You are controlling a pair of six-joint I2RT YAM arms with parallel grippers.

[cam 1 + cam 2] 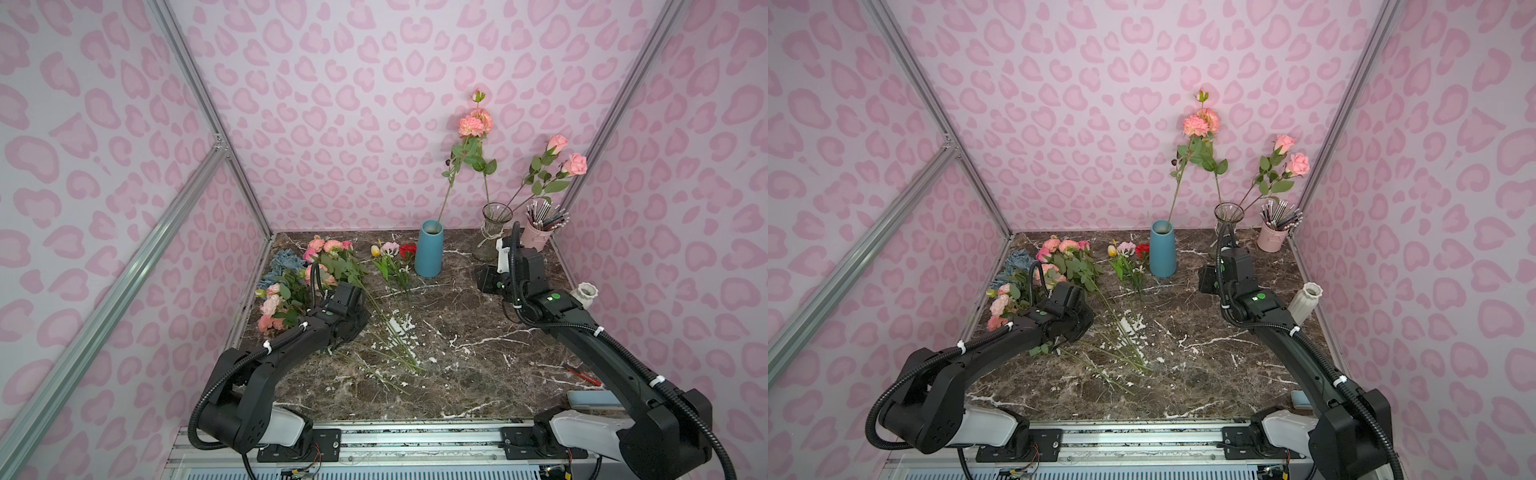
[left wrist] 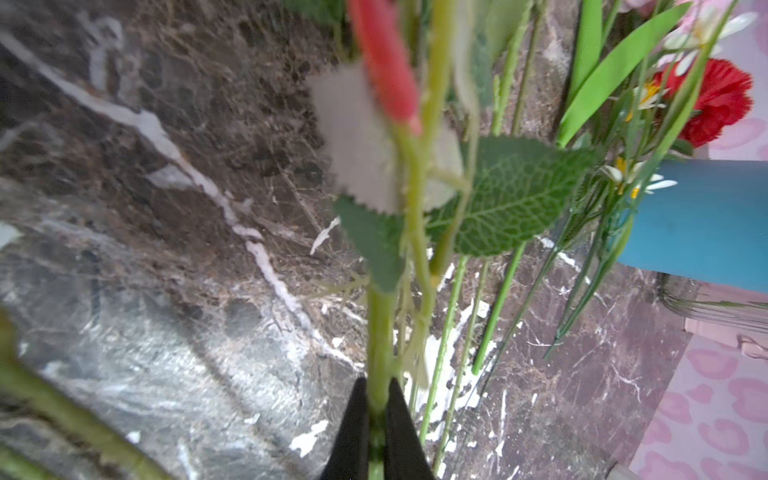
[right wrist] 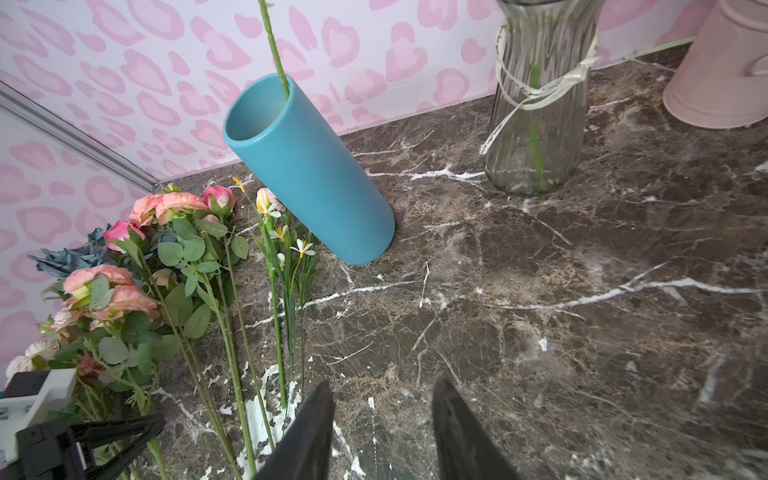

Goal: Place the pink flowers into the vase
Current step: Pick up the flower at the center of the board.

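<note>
- left gripper (image 2: 377, 386) is clamped on one green stem (image 2: 380, 332), pinched low on the stalk; leaves and a salmon bud (image 2: 384, 62) run off ahead of it; its bloom is out of sight
- pink flowers (image 1: 322, 253) lie in a heap by the left edge of the counter (image 1: 457, 340), heads toward the back left corner, cut ends toward the front; the held stem looks to be one of these
- more pink ones already stand in the blue vase (image 1: 429, 251) at the back edge and in the glass vase (image 1: 490, 237) near the back right corner; can't tell which is the target
- right gripper (image 3: 384, 384) has its jaws apart and empty, hanging over bare counter in front of the glass vase
- step in hand is the lift-out; raise straight up so the leaves don't drag neighbours; the pinch is thin and the stem may swivel, so go slow; tip the cut end down before reaching the mouth
- leave the red carnation (image 1: 408, 250) and the blue bunch (image 1: 286, 259) alone
</note>
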